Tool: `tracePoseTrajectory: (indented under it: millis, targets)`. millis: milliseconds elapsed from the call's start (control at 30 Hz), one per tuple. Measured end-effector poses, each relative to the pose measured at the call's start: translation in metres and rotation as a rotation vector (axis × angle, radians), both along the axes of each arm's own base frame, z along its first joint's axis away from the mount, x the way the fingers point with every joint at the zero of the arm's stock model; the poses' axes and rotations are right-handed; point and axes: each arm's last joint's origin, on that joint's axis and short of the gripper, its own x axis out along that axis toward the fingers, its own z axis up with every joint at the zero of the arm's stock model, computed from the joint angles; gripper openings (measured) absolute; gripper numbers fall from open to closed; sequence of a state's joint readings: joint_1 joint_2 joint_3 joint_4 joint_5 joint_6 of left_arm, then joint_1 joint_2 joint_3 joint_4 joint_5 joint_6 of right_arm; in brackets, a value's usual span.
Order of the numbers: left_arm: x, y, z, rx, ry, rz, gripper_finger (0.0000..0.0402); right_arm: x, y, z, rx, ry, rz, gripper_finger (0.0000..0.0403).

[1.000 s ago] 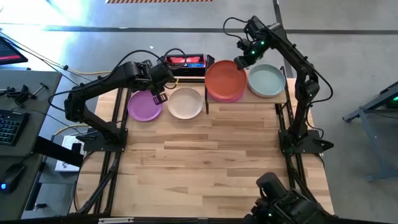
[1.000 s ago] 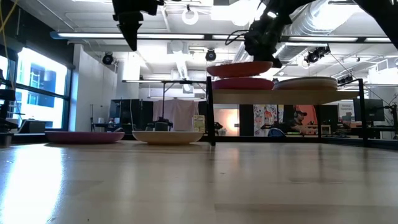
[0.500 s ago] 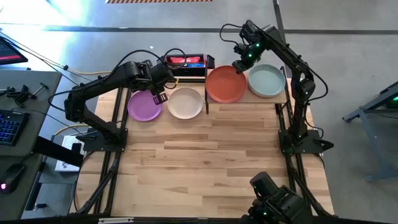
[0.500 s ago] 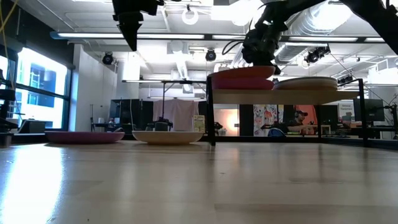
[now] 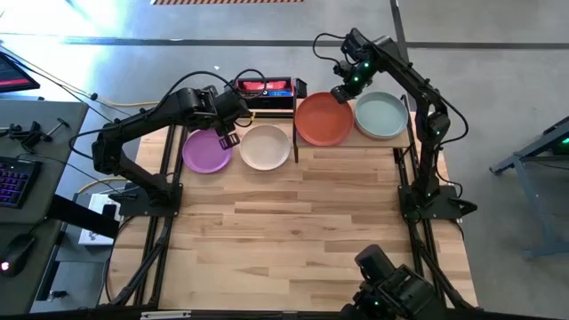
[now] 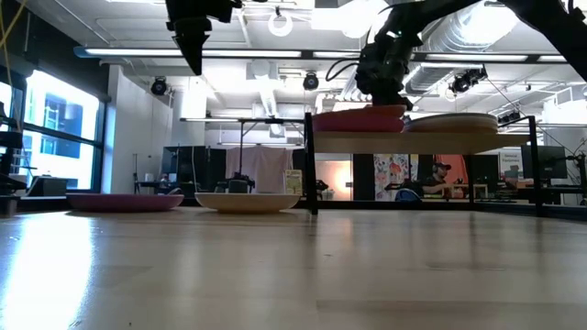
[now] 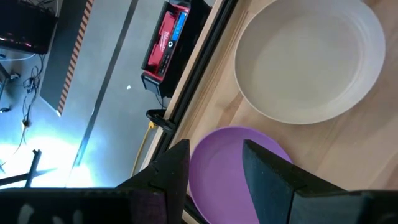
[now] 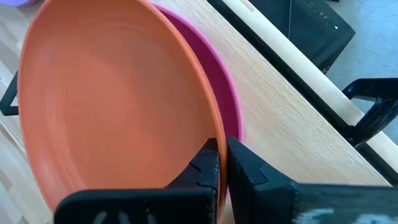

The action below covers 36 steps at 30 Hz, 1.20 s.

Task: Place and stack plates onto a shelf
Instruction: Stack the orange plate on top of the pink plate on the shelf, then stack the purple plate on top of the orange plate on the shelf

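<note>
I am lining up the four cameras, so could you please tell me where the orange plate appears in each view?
High view: orange plate on the shelf, beside the pale teal plate.
Low view: its edge tops the pink plate on the shelf.
Left wrist view: not in it.
Right wrist view: fills the left half of the picture, right tool shut on its rim.
Shared landmark: the pink plate beneath.

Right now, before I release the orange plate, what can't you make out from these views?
- Pink plate: the orange plate covers it in the high view; only an edge shows at the right wrist.
- Right gripper: shut on the orange rim; what is under its fingertips is hidden.
- Stack under the teal plate: blurred on the shelf in the low view.
</note>
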State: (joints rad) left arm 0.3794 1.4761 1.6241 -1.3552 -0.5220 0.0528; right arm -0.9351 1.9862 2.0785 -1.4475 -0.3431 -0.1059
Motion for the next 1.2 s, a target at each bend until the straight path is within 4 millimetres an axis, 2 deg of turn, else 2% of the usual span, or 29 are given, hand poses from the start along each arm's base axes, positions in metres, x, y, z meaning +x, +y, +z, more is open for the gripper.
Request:
tracePoseTrajectory:
  millis: [333, 600, 700, 1000, 1200]
  targets:
    - [0.0, 0.0, 0.0, 0.0, 0.0, 0.0, 0.0135, 0.0012, -0.0017, 0.0005, -0.017, -0.013, -0.004, 0.0004]
    - [0.0, 0.0, 0.0, 0.0, 0.0, 0.0, 0.0135, 0.0015, -0.0015, 0.0006, -0.006, -0.018, -0.018, 0.0071]
    - [0.0, 0.0, 0.0, 0.0, 0.0, 0.0, 0.0135, 0.0015, -0.0015, 0.0005, -0.005, -0.018, -0.018, 0.0082]
    - [0.0, 0.0, 0.0, 0.0, 0.0, 0.0, 0.0135, -0.0024, 0.0022, 0.0004, 0.102, -0.048, -0.039, 0.0068]
    - [0.0001, 0.0, 0.0, 0.0, 0.0, 0.0, 0.0135, -0.0042, 0.0001, -0.0007, 0.034, 0.033, -0.063, 0.0054]
